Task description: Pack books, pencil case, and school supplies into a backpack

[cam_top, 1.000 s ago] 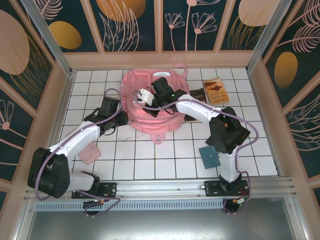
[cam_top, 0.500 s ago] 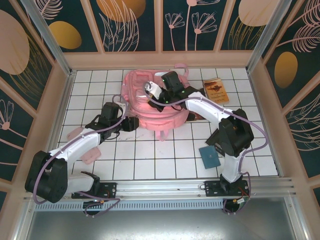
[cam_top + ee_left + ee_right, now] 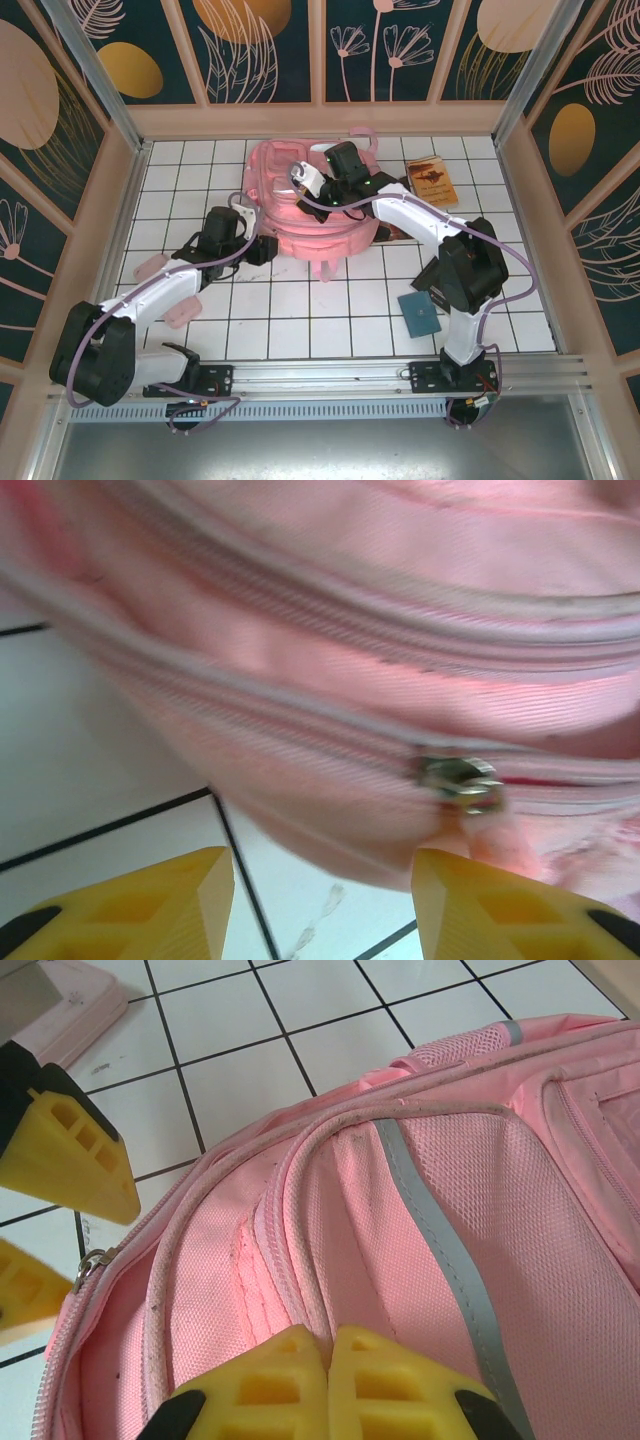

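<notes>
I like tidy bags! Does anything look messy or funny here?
The backpack lies crooked and rumpled on the tiles, and the books sit outside it, beside its right edge. A small teal thing lies off by itself nearer the front. Nothing looks spilled or broken.

Backpack (image 3: 400,1210) woven pink cloth; zipper pull (image 3: 462,783) metal.

backpack (image 3: 330,680) blurred, cropped at left wrist view edges; dark book (image 3: 398,184) mostly hidden under right arm (image 3: 420,218).
</notes>
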You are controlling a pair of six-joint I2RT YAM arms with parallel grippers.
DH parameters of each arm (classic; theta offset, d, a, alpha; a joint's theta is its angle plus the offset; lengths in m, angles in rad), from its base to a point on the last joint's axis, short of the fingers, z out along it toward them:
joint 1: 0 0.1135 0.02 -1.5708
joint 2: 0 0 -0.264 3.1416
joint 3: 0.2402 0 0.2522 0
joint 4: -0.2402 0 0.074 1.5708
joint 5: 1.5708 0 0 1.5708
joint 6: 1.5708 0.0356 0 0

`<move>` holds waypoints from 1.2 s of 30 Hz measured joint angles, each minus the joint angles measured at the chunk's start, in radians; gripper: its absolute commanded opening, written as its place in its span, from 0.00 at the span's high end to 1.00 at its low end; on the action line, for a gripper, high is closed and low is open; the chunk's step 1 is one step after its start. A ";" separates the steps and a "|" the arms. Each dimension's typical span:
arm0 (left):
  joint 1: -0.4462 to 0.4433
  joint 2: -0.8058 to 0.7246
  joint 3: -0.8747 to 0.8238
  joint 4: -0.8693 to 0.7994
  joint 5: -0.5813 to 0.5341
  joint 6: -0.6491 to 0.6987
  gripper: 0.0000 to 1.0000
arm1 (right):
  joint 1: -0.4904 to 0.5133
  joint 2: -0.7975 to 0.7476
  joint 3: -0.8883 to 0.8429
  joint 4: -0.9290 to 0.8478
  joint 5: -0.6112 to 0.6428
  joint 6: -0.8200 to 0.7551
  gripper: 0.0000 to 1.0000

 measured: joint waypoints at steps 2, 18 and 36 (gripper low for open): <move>0.000 -0.017 0.000 -0.034 -0.051 -0.033 0.48 | 0.000 0.000 0.000 0.002 0.000 0.001 1.00; 0.000 -0.099 -0.024 0.045 0.093 -0.049 0.49 | -0.001 -0.002 0.000 0.005 -0.003 0.002 1.00; 0.000 0.041 0.017 0.050 0.128 0.143 0.80 | -0.002 -0.003 0.000 0.005 -0.003 0.002 1.00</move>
